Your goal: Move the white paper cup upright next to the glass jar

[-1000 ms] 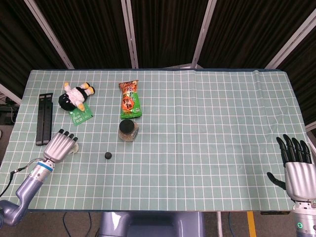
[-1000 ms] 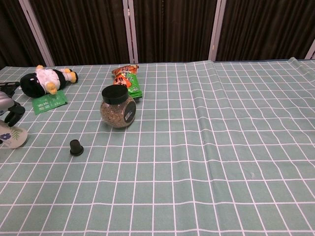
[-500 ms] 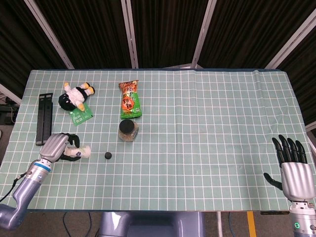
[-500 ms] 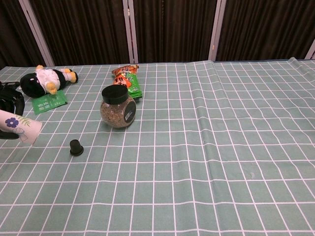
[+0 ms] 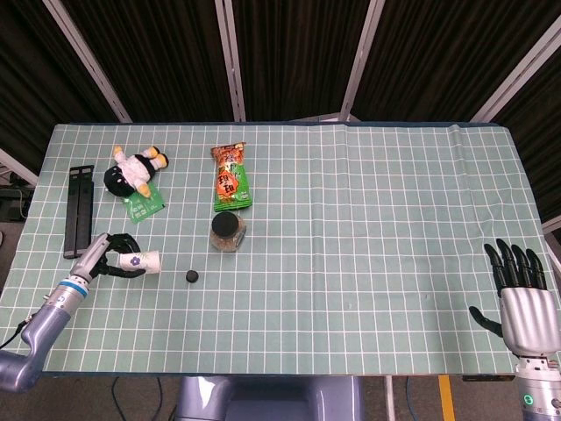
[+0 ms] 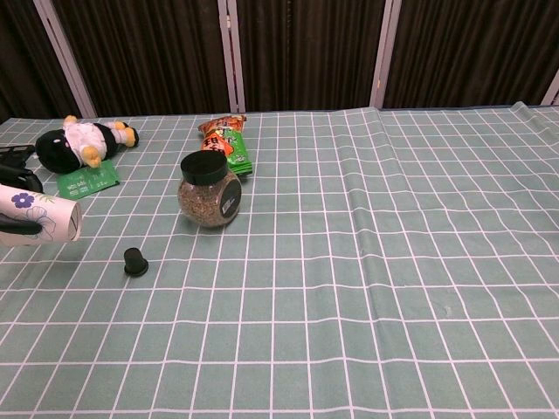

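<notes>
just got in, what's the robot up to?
The left hand holds the white paper cup on its side near the table's left edge, its open end pointing toward the jar. The cup is well short of the jar, with a small black cap lying between them. The right hand hangs open at the table's right side, holding nothing. The cup is not yet upright beside the jar.

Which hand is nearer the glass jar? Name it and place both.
Left. The left hand, holding the white paper cup on its side, sits left of the glass jar and slightly nearer the robot. The right hand is far right, at the table's near corner.
</notes>
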Controlling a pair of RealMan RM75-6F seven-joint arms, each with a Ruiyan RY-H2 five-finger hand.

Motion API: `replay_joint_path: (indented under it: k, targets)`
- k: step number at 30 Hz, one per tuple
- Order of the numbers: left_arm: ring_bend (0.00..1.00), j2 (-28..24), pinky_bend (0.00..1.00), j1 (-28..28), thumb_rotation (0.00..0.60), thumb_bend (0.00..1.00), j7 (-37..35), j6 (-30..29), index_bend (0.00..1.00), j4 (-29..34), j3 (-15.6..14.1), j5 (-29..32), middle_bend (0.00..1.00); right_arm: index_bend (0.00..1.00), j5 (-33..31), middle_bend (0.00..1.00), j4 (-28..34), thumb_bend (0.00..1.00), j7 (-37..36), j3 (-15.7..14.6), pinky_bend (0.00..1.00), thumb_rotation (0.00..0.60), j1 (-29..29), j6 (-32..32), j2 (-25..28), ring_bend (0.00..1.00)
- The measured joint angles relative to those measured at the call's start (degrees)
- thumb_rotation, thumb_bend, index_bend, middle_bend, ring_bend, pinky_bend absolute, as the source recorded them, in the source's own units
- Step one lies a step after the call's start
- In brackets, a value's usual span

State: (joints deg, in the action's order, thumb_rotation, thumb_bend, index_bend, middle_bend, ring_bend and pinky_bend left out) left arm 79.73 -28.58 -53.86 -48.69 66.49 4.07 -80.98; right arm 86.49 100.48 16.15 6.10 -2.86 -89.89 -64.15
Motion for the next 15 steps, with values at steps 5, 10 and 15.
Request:
replay_joint_path:
  k: [5, 10, 15]
  targets:
    - [0.0, 0.6, 0.0, -0.3, 0.6, 0.0, 1.8, 0.0, 0.03, -1.2, -0.5, -0.6, 0.0, 0.0, -0.1, 0.0, 0.0, 0.0, 0.1, 0.0, 0.0, 0.6, 0.0, 0.1, -0.1, 0.0]
    - [0.0, 1.0, 0.0, -0.2, 0.6, 0.0, 6.5, -1.7, 0.0, -2.3, -0.8, -1.2, 0.0, 0.0, -0.2, 0.0, 0.0, 0.0, -0.1, 0.0, 0.0, 0.6, -0.1, 0.2, 0.0, 0.0]
    - [0.0, 0.3, 0.0, 0.2, 0.6, 0.0, 15.9, -6.4, 0.0, -2.2, -1.2, -3.2, 0.0, 0.0, -0.1, 0.0, 0.4, 0.0, -0.7, -0.1, 0.0, 0.6, 0.0, 0.1, 0.3, 0.0]
